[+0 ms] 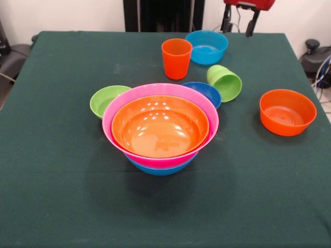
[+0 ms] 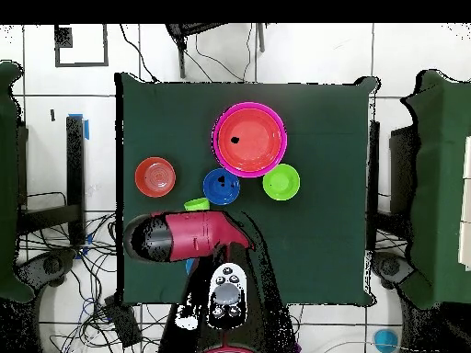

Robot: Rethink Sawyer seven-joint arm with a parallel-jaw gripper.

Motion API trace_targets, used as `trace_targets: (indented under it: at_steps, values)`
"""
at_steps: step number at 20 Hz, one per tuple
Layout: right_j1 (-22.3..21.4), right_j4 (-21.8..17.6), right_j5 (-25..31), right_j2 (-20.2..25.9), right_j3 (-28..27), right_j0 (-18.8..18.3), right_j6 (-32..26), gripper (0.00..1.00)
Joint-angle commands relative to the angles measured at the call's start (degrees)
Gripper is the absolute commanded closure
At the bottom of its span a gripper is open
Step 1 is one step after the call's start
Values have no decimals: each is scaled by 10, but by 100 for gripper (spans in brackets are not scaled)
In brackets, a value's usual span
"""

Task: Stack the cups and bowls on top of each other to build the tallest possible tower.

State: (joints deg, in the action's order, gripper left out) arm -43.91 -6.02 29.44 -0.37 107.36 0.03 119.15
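Nearest the camera sits the tower [image 1: 160, 129]: a large orange bowl nested in pink, over blue. Left to right around it: a lime green bowl [image 1: 106, 99] touching its left rim, an upright orange cup [image 1: 176, 58] behind, a dark blue bowl [image 1: 204, 93], a light blue bowl [image 1: 207, 47], a lime green cup [image 1: 225, 82] tipped on its side with its mouth toward the camera, and a small orange bowl [image 1: 287, 111] well apart. The gripper [image 1: 239, 21] hangs high over the table with fingers spread and empty; the tipped lime green cup lies closest, about below it, probably the easiest next pick

Orange bowl [image 1: 160, 127] nested in pink bowl [image 1: 115, 111].
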Motion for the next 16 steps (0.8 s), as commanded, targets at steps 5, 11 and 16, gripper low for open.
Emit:
trace_targets:
  at_steps: [5,11,16]
  values:
    - [24,-66,-39,-42,-69,30,51,0]
    - [38,-94,-78,-63,-99,35,39,0]
    - [22,-101,-41,-54,-118,27,-2,0]
